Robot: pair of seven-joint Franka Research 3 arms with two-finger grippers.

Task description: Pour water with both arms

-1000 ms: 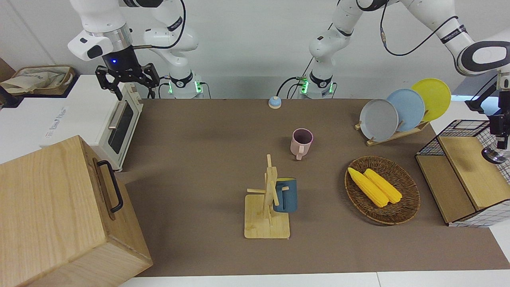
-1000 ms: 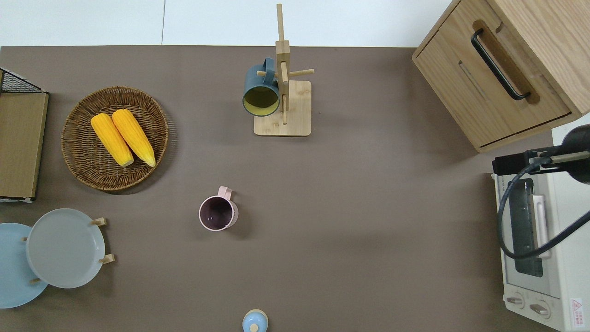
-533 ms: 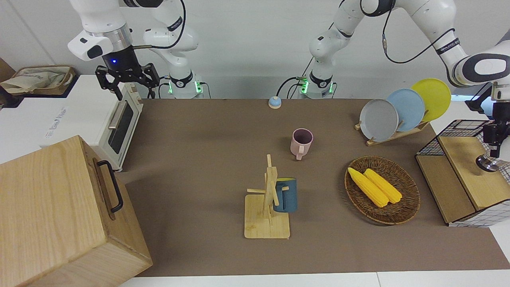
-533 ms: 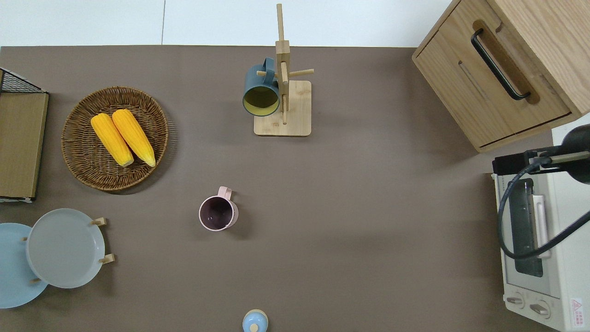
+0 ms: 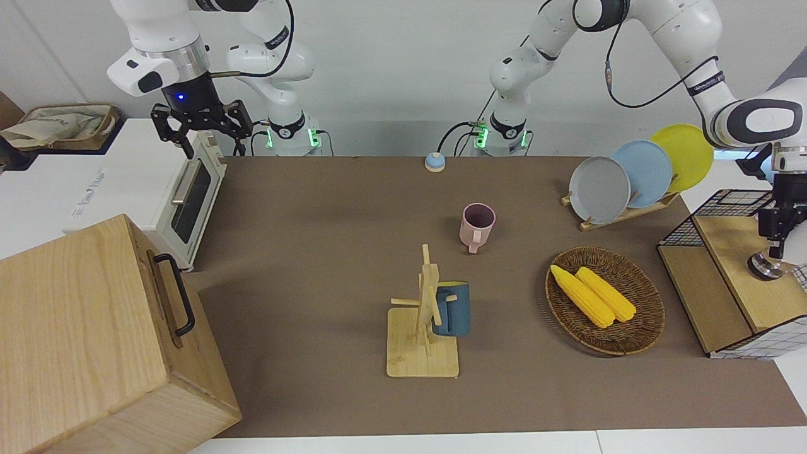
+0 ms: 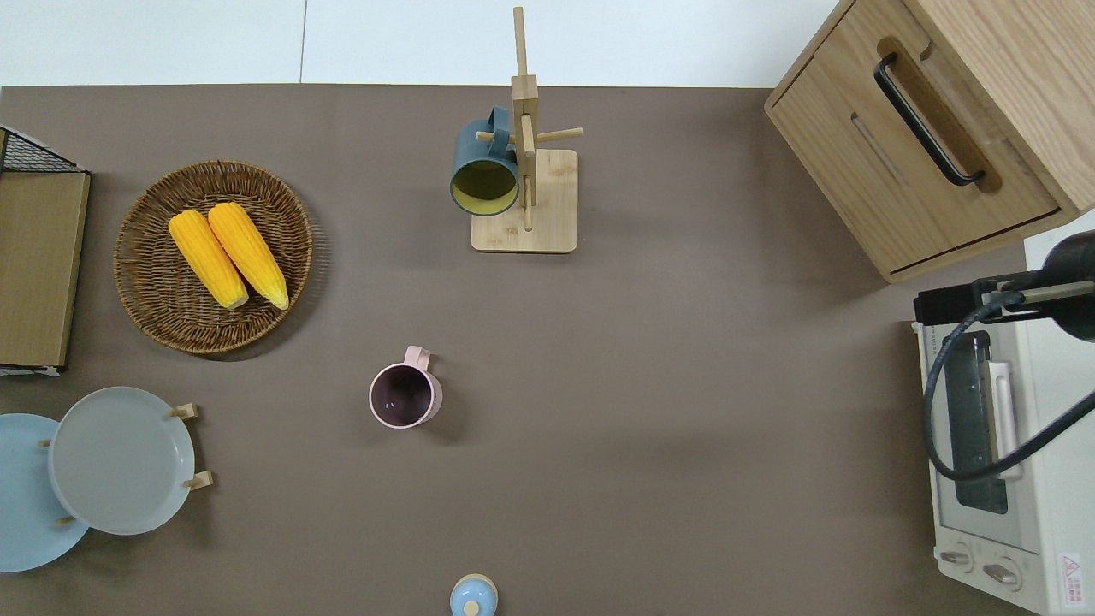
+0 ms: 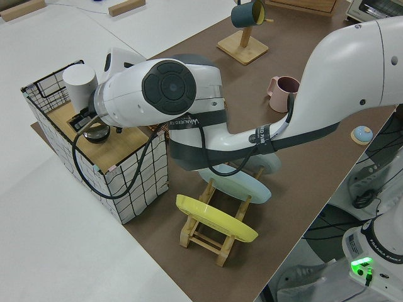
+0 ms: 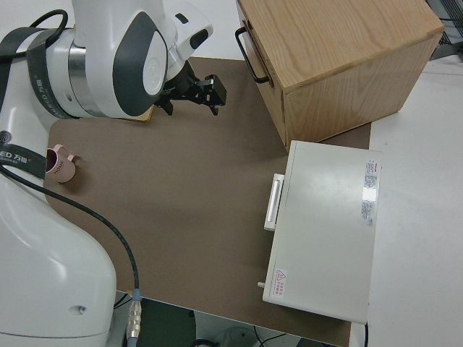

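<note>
Of both arms, the left one reaches to its own end of the table. There my left gripper (image 5: pixel 769 254) (image 7: pixel 88 121) hangs low over the wooden shelf (image 5: pixel 744 271) inside a wire basket. A small silver round thing (image 5: pixel 765 267) sits right under it, and a white cylinder (image 7: pixel 80 83) is held in the fingers. The silver thing is held along with it. My right gripper (image 5: pixel 202 126) (image 8: pixel 195 90) is parked and open. A pink mug (image 5: pixel 477 224) (image 6: pixel 405 395) stands upright mid-table. A blue mug (image 5: pixel 451 308) (image 6: pixel 484 167) hangs on a wooden mug tree (image 5: pixel 422 340). The water is out of view.
A wicker basket (image 5: pixel 643 328) with two corn cobs lies near the shelf. A rack of grey, blue and yellow plates (image 5: pixel 624 176) stands nearer to the robots. A toaster oven (image 5: pixel 189 189) and a wooden box (image 5: pixel 94 328) fill the right arm's end. A blue bell (image 5: pixel 434 162) sits by the arm bases.
My left gripper has come lower over the wooden shelf and shifted toward the table's middle, the silver round thing moving with it. The right arm has not moved.
</note>
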